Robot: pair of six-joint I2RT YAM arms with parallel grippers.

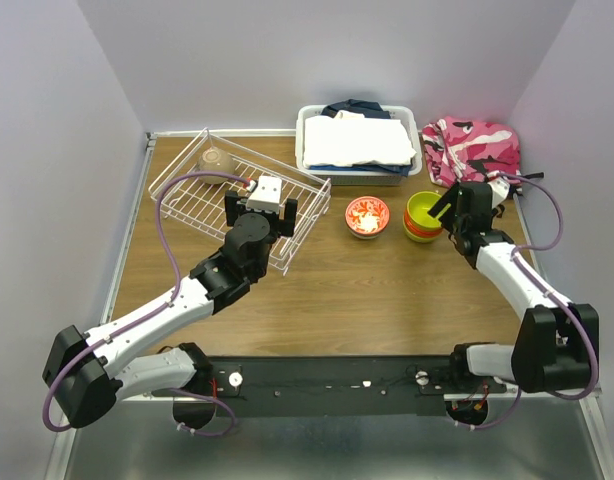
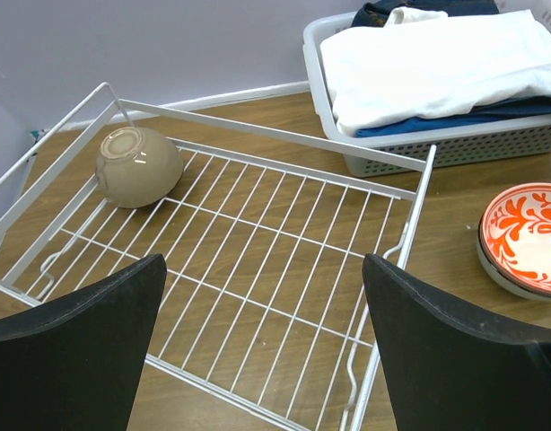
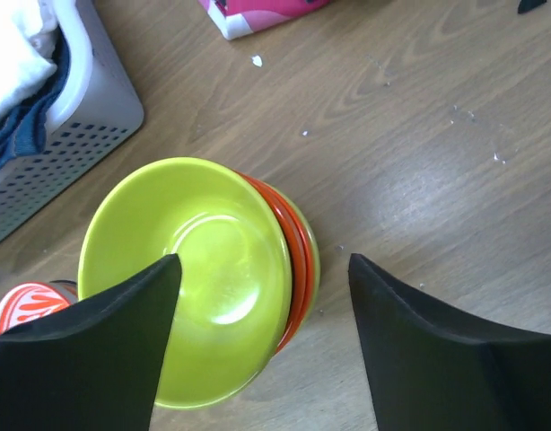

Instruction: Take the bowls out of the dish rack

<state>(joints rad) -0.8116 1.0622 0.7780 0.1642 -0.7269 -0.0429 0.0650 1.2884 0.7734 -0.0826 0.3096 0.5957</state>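
The white wire dish rack [image 1: 201,214] stands at the back left. One taupe bowl [image 1: 215,158] lies upside down in its far corner, also in the left wrist view [image 2: 138,166]. My left gripper [image 1: 261,206] hovers open and empty over the rack's near right part [image 2: 262,346]. A red-patterned bowl [image 1: 367,216] sits on the table right of the rack, with a grey rim under it. A stack with a lime-yellow bowl [image 3: 190,274] on top of orange bowls [image 3: 293,260] stands further right [image 1: 423,215]. My right gripper [image 1: 445,210] is open above the stack's right rim [image 3: 262,337].
A white plastic bin [image 1: 309,150] of folded cloth sits at the back centre, close behind the rack's right end [image 2: 334,99]. A pink patterned cloth [image 1: 477,148] lies at the back right. The purple walls close in on both sides.
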